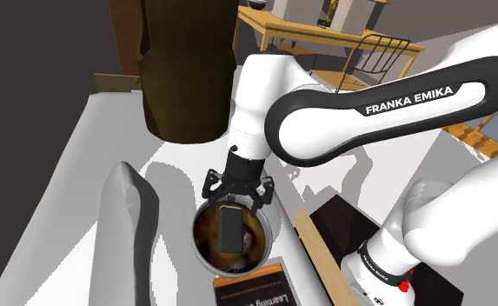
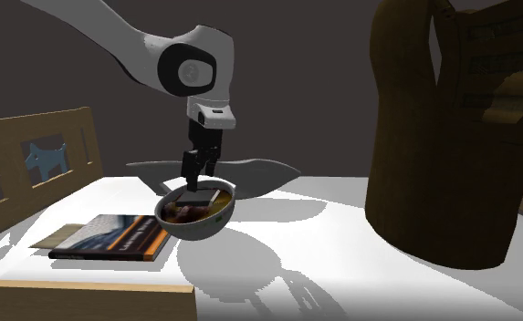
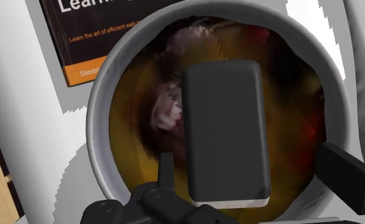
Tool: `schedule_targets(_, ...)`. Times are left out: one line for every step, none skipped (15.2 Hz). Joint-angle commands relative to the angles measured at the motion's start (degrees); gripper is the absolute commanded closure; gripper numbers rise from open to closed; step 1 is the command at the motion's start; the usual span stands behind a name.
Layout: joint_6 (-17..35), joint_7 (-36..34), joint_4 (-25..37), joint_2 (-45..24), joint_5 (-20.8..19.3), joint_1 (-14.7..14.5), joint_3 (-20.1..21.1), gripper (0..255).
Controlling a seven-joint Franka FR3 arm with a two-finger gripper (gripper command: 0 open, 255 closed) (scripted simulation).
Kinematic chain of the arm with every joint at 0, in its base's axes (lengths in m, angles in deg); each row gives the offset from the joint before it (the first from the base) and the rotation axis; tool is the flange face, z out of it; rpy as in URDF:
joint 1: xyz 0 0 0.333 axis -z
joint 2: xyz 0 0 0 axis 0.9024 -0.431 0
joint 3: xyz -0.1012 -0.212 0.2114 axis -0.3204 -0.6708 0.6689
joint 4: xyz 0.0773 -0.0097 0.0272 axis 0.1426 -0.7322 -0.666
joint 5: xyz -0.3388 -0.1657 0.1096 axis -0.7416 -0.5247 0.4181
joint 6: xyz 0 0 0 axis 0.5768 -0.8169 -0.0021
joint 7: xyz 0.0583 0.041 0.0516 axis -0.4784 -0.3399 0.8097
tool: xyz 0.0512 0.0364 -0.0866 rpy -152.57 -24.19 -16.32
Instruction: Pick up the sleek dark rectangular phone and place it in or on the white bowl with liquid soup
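A dark rectangular phone (image 3: 225,130) lies on the soup inside a grey-white bowl (image 3: 104,114) of brown-yellow liquid. My gripper (image 3: 244,165) hangs just above it, open, with one black finger on each side of the phone and a gap to both. From the shoulder camera, the gripper (image 1: 238,187) sits over the bowl (image 1: 199,228) with the phone (image 1: 230,228) resting in it. The second exterior view has the gripper (image 2: 199,170) directly over the phone (image 2: 198,194) and the bowl (image 2: 195,223).
A dark book (image 1: 251,291) with an orange band lies next to the bowl. A long grey cushion-like shape (image 1: 125,230) lies beside it. A large dark brown bulky object (image 1: 186,65) stands behind. A wooden rail (image 2: 86,296) edges the white surface.
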Motion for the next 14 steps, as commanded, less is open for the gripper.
schedule_targets(0.0,0.0,0.0,0.0,0.0,0.0,0.0,0)
schedule_targets(0.0,0.0,0.0,0.0,0.0,0.0,0.0,0)
schedule_targets(-2.1,0.0,1.1,0.9,-0.2,0.2,-0.6,0)
schedule_targets(-4.2,0.1,2.4,1.7,-0.4,0.3,-1.2,0)
schedule_targets(-6.3,0.1,3.7,2.4,-0.7,0.5,-1.9,0)
schedule_targets(-7.8,0.1,4.7,2.9,-0.9,0.6,-2.3,0)
schedule_targets(-7.8,0.1,4.7,2.9,-0.9,0.6,-2.3,0)
schedule_targets(-7.8,0.1,4.7,2.9,-0.9,0.6,-2.3,0)
schedule_targets(-7.8,0.1,4.7,2.9,-0.9,0.6,-2.3,0)
schedule_targets(-7.8,0.1,4.7,2.9,-0.9,0.6,-2.3,0)
schedule_targets(-7.8,0.1,4.7,2.9,-0.9,0.6,-2.3,0)
schedule_targets(-7.8,0.1,4.7,2.9,-0.9,0.6,-2.3,0)
schedule_targets(-7.8,0.1,4.7,2.9,-0.9,0.6,-2.3,0)
schedule_targets(-7.8,0.1,4.7,2.9,-0.9,0.6,-2.3,0)
